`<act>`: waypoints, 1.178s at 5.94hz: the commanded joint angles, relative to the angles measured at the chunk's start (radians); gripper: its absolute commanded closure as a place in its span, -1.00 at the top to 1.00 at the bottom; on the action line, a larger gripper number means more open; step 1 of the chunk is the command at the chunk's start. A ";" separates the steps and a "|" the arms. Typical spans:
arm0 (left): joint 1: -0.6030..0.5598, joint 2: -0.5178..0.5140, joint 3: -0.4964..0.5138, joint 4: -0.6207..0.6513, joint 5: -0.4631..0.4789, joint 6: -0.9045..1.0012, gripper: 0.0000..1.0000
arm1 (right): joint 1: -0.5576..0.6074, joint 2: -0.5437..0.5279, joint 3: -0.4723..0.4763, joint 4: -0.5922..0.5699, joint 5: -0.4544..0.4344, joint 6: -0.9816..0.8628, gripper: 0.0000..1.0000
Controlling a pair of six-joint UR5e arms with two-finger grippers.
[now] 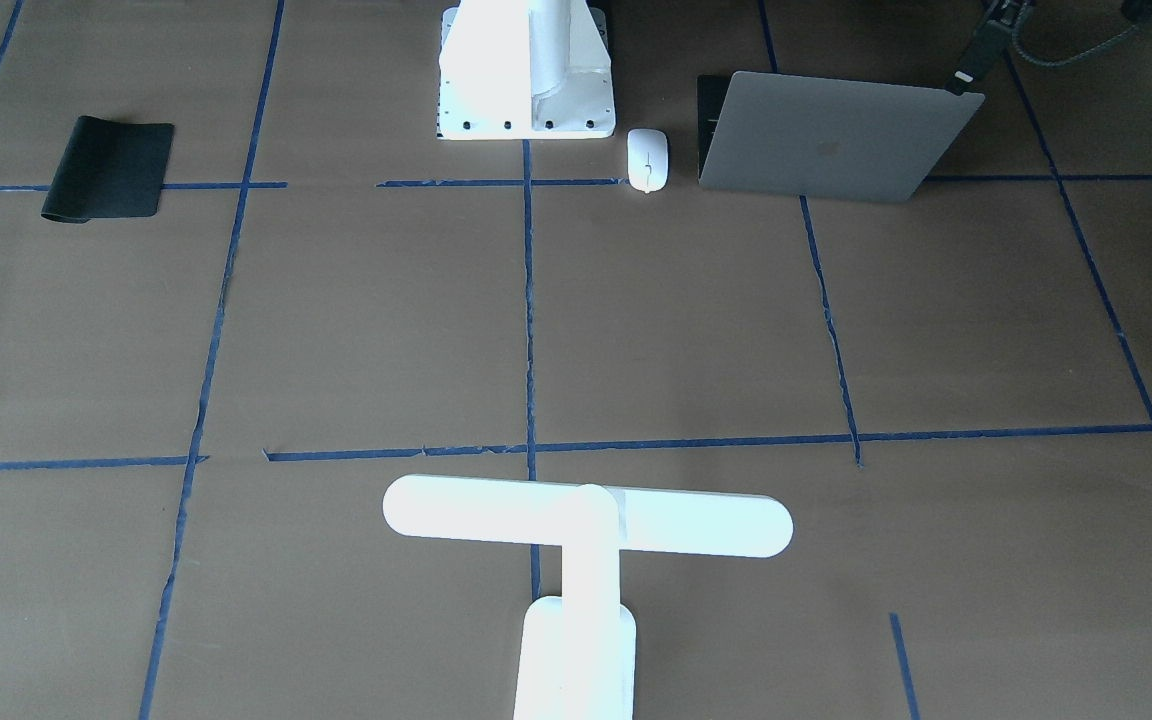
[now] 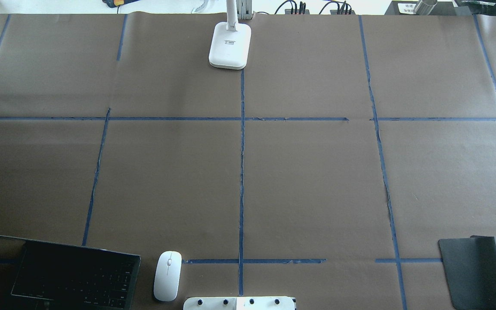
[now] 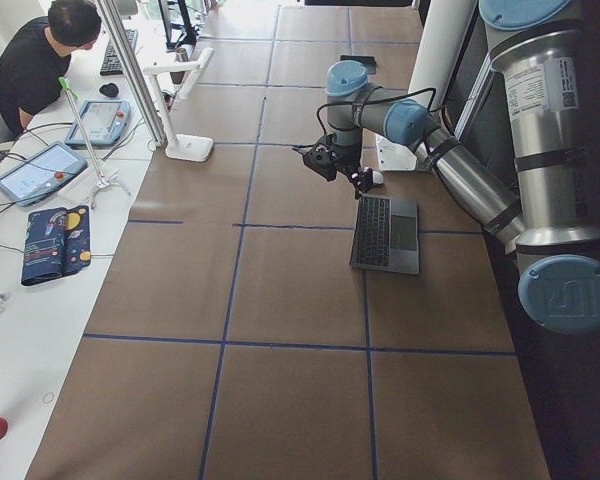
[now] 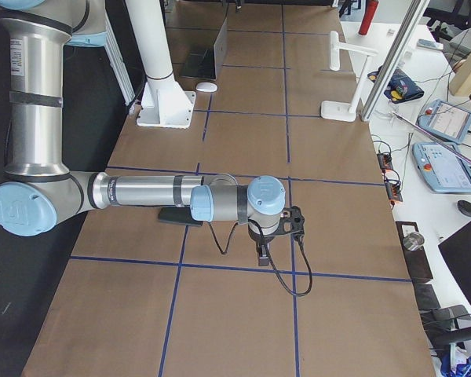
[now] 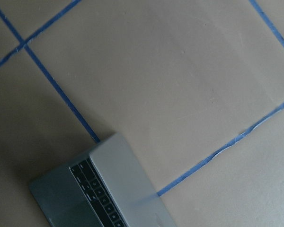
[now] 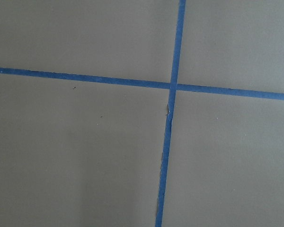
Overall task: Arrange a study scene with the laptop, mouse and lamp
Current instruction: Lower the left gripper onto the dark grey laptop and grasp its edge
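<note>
Hanging left pincer (image 3: 358, 180) above table, just past laptop (image 1: 826, 140). Laptop open, screen toward me, mouse (image 1: 647, 158) just beside: handy work spot, I think. Lamp (image 1: 586, 520) far across, well apart. Right pincer (image 4: 264, 251) low, arm stretched flat. Cannot tell either pincer's opening; both holding nothing.

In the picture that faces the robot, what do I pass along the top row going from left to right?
Black flat mat → white boxy robot pedestal → small white oval mouse → thin grey metal laptop.
</note>
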 commanded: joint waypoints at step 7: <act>0.345 -0.076 0.019 0.002 0.229 -0.501 1.00 | 0.000 0.004 -0.017 -0.002 0.000 -0.002 1.00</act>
